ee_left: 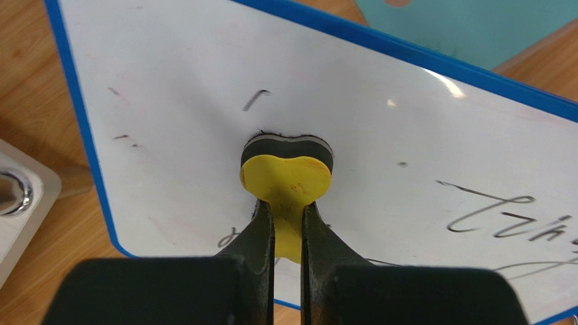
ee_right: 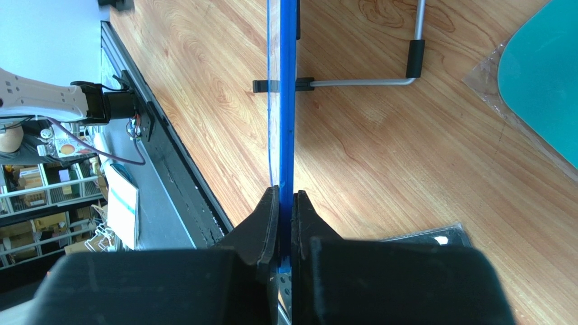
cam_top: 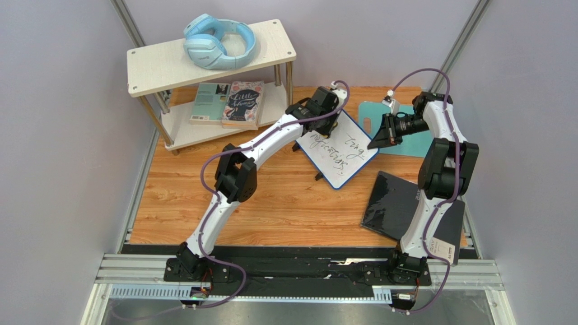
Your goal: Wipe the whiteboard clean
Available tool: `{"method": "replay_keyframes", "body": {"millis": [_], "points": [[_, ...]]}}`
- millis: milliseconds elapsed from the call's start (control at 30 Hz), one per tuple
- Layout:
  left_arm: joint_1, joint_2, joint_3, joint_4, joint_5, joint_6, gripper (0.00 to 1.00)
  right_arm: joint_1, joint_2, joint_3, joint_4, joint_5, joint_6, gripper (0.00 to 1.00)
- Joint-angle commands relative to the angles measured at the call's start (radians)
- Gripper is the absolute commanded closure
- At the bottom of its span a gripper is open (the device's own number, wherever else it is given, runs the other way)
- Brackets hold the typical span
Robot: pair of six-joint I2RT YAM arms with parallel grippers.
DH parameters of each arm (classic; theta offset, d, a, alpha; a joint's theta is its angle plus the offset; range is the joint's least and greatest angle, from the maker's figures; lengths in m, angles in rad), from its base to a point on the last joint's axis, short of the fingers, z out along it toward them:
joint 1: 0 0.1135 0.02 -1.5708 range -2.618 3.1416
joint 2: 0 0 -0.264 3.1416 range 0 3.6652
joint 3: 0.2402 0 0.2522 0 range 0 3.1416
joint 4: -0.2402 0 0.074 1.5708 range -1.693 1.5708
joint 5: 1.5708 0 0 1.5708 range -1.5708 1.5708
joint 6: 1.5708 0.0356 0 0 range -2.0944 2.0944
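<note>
The whiteboard stands tilted on the wooden table, its blue frame around dark handwriting on its lower and right parts. My left gripper is shut on a yellow heart-shaped eraser, whose dark felt pad presses against the whiteboard in a mostly wiped area with a few faint strokes left. From above, the left gripper sits over the board's upper left corner. My right gripper is shut on the board's blue frame edge; in the top view the right gripper meets the board's right side.
A teal mat lies behind the board and a black glossy panel by the right arm's base. A two-tier shelf at the back left carries blue headphones and books. The board's wire stand foot rests on the table.
</note>
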Motion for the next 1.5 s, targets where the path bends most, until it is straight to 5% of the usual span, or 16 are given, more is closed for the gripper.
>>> {"method": "replay_keyframes", "body": {"millis": [0,600,1233,1467], "points": [[-0.105,0.011,-0.02,0.011,0.112,0.033,1.0,0.019,-0.013,0.038,-0.017,0.018,-0.067,1.0],[-0.301,-0.013,-0.139,0.059,0.087,0.044,1.0,0.019,-0.017,0.037,0.017,-0.007,-0.029,1.0],[-0.324,-0.012,-0.202,0.07,0.156,0.211,1.0,0.019,-0.003,0.061,0.021,-0.019,-0.008,1.0],[-0.324,-0.035,-0.219,0.038,0.287,0.271,1.0,0.019,0.005,0.075,0.021,-0.015,0.0,1.0]]}}
